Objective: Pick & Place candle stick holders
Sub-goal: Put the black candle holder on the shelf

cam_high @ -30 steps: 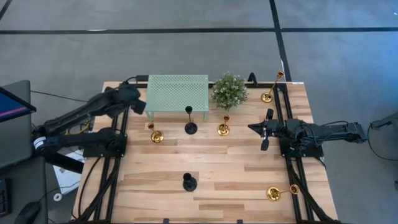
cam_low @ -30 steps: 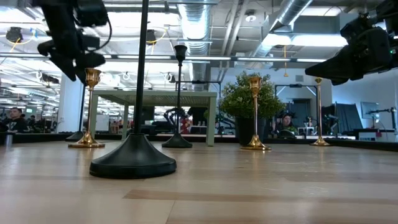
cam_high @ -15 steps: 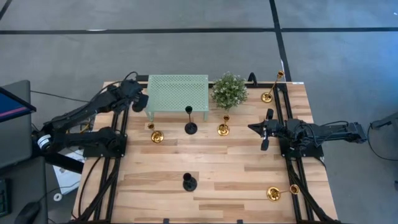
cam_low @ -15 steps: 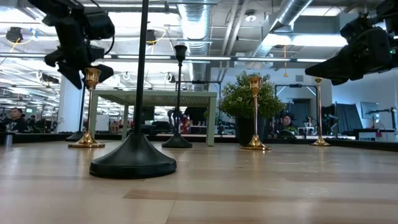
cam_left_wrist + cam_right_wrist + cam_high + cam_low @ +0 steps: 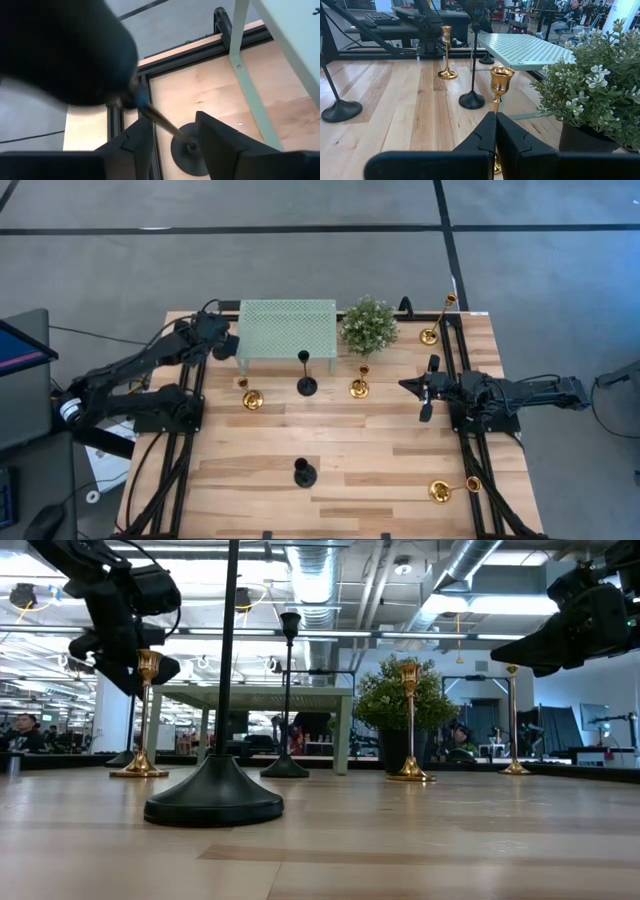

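1. Left gripper [image 5: 228, 345], in the high view, hangs at the far left corner of the mint-green table [image 5: 286, 328]. The right gripper [image 5: 425, 388] waits near the table's right side, well apart from the nearest gold holder [image 5: 359, 387].
2. Low view: the left gripper [image 5: 125, 655] hangs high, level with the cup of a gold holder [image 5: 140, 715]. A black base [image 5: 124, 758] shows just behind that holder's foot.
3. Left wrist view: its two fingers [image 5: 215, 137] stand apart, released, either side of the thin stem of a black holder [image 5: 187, 150]. The stem runs between them without contact on either side; the round base sits on the wood below, beside the mint-green table's leg.
4. Right wrist view: the right gripper [image 5: 495, 120] is clenched, fingers pressed together and empty, with a gold holder's cup [image 5: 501, 80] just beyond the tips.
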### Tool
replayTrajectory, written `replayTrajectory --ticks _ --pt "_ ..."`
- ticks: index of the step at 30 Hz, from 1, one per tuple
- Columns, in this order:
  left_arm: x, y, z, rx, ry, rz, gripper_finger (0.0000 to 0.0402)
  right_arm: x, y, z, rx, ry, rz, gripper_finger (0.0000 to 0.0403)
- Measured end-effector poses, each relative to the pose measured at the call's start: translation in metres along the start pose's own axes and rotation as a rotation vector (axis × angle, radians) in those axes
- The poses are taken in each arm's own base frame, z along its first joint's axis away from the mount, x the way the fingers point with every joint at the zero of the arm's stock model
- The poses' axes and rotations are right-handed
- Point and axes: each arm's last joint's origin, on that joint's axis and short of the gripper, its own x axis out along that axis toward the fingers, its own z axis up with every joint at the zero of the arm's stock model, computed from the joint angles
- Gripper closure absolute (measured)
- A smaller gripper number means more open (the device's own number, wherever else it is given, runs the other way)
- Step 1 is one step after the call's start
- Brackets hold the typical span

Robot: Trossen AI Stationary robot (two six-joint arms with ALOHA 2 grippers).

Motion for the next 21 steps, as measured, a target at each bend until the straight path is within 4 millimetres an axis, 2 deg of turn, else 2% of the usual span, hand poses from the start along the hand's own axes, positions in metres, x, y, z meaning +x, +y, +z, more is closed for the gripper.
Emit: replayTrajectory --ticks 15,21 --pt "-0.0001 -0.0007 0.0028 0.002 -0.024 -0.005 0.0379 0.0 0.0 0.0 0.0 0.0 0.0 0.0403" --pt "-0.003 0.0013 0.0021 0.022 -0.029 -0.015 0.0384 0.0 0.0 0.0 0.0 0.0 0.0 0.0403"
